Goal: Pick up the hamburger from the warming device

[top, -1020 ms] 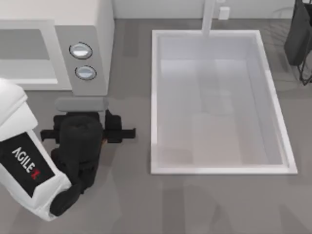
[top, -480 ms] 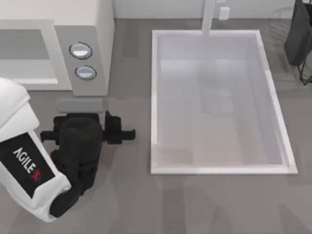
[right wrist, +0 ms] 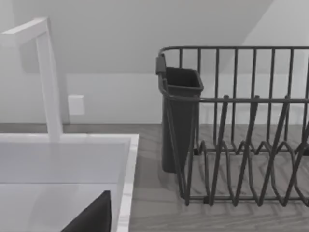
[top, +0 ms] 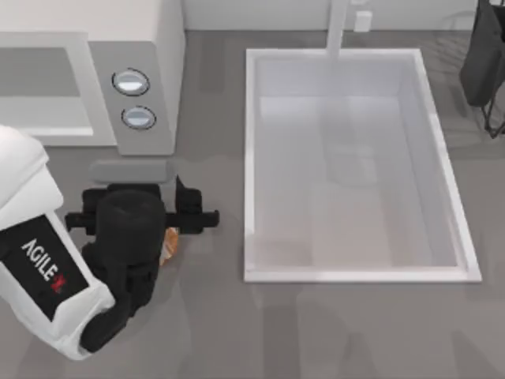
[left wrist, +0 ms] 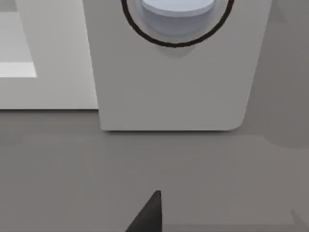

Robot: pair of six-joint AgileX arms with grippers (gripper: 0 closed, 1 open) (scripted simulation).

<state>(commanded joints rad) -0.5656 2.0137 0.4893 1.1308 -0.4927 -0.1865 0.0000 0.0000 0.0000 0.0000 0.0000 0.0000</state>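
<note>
The left gripper [top: 162, 229] hangs low over the grey table [top: 205, 332], in front of the warming device [top: 142, 79]. Whether its fingers are spread or pinched cannot be told, since the black wrist covers them from above. The hamburger [top: 168, 245] peeks out as an orange-brown sliver just under that wrist, right beside the fingers, outside the device. In the left wrist view a dark fingertip [left wrist: 147, 217] points toward the device's grey panel [left wrist: 174, 87] and a round dial [left wrist: 176, 7]. Farther off lies the white sink [top: 252, 158]. The right arm stays parked by the dish rack [right wrist: 241, 135].
</note>
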